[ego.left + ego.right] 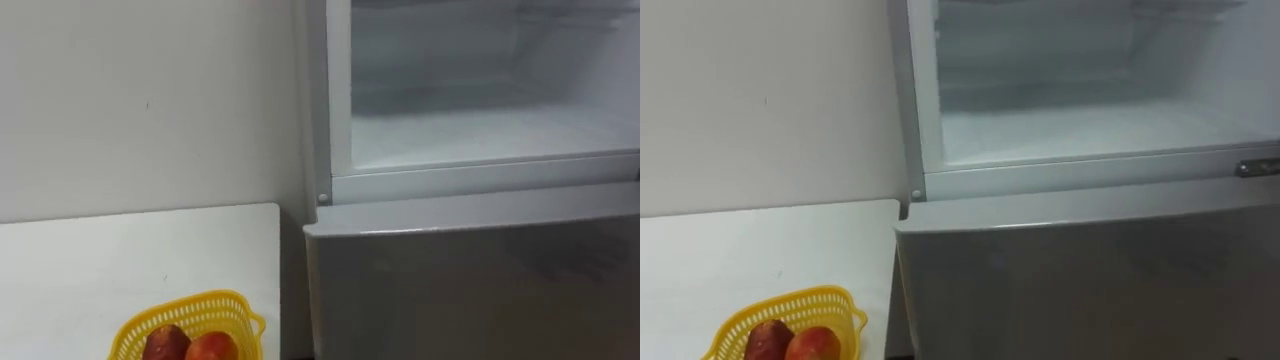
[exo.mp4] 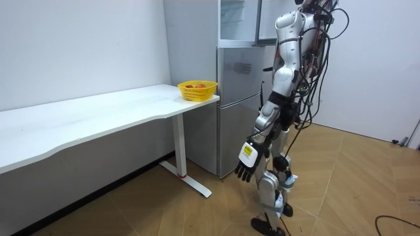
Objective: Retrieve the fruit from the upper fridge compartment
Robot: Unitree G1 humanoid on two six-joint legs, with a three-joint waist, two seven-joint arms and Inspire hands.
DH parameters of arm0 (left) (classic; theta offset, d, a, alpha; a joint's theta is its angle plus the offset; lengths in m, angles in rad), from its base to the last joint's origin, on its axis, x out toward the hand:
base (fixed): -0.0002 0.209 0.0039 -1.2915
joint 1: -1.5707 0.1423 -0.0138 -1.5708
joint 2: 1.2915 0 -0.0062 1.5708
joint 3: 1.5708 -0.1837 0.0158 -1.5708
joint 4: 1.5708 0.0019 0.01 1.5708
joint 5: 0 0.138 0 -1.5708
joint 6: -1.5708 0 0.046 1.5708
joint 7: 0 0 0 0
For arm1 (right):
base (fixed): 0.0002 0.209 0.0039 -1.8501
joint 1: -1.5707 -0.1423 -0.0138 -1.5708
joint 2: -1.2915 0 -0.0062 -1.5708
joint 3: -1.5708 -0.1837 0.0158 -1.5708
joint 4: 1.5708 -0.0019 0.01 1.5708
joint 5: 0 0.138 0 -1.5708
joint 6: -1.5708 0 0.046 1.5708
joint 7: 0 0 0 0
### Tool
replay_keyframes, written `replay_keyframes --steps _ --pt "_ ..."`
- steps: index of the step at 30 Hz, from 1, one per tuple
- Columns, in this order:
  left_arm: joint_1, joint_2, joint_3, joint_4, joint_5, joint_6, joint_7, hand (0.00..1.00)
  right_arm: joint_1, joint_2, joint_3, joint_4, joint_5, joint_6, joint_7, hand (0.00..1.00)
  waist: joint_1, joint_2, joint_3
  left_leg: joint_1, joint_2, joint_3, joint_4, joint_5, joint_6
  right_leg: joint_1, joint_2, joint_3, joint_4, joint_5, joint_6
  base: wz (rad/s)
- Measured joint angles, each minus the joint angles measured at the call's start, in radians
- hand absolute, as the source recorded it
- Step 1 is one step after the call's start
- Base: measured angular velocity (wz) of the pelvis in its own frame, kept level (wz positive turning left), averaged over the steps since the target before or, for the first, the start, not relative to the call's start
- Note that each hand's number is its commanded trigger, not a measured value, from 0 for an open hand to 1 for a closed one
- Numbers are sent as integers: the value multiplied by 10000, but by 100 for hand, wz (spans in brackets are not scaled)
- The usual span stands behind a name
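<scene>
At the far left of the eye views a white table (image 1: pixel 120 260) fills the lower left corner, set against a pale wall (image 1: pixel 150 100). At the table's near right end, at the bottom edge of the frame, sits a yellow mesh basket (image 1: pixel 225 303). It holds a dark red fruit (image 1: pixel 165 343) on the left and an orange-red fruit (image 1: pixel 212 348) touching it on the right. Just right of the table, with a narrow dark gap between them, stands the grey fridge (image 1: pixel 480 290) with its lower door closed across the lower right of the frame. Above that door, in the upper right, the upper compartment (image 1: pixel 480 135) stands open, showing its white inner floor and back wall; whether anything lies deeper inside cannot be told.

In the room view the long table runs in from the left, the basket stands at its right end beside the fridge, and the robot stands upright to the right of centre, close to the fridge front and turned towards it. Its left hand (image 2: pixel 246 170) hangs low beside its leg with loose fingers pointing down, holding nothing
</scene>
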Motion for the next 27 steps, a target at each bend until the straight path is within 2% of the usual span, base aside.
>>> replay_keyframes --steps 6,9,11,14,18,24,27 --pt "25 3 1 -57 -12 10 188 0 42 1 -189 430 650 -2 -1080 0 -92 -236 0 -12 -16 88 -1 0 0 -32 4 -14 -11 -12 22 0" --pt "30 -1 117 -57 -12 11 226 0 42 1 -485 556 946 -2 -1286 0 -151 -305 -7 -20 -23 118 1 0 0 -33 0 -17 -23 -13 27 0" --pt "65 2 351 -95 -18 12 283 0 44 1 -868 718 1400 0 -1473 0 -216 -382 -17 -14 -20 154 0 0 0 -36 -3 -18 -19 -14 28 0" --pt "162 3 489 -245 -5 5 266 0 45 1 -1461 713 1851 -3 -1553 0 -362 -387 -15 -11 -21 193 -5 0 0 -51 -9 -13 -14 -15 30 -5" --pt "188 2 956 -467 -10 -2 253 0 5 -9 -2420 614 2591 -6 -1773 0 -372 -402 -21 -77 -12 232 -90 1 1 -226 22 70 57 -18 31 -7" --pt "327 98 1023 -676 -9 -18 49 0 -91 -145 -2883 -355 5057 -50 -1928 0 -572 -547 11 -192 -19 327 -92 1 2 -468 46 247 189 -19 33 -9" --pt "324 52 1148 -693 -8 -110 50 0 -394 -171 -3195 -355 6565 -118 -1547 0 -595 -680 11 -315 -8 381 -86 1 2 -614 77 406 194 -7 45 -4"
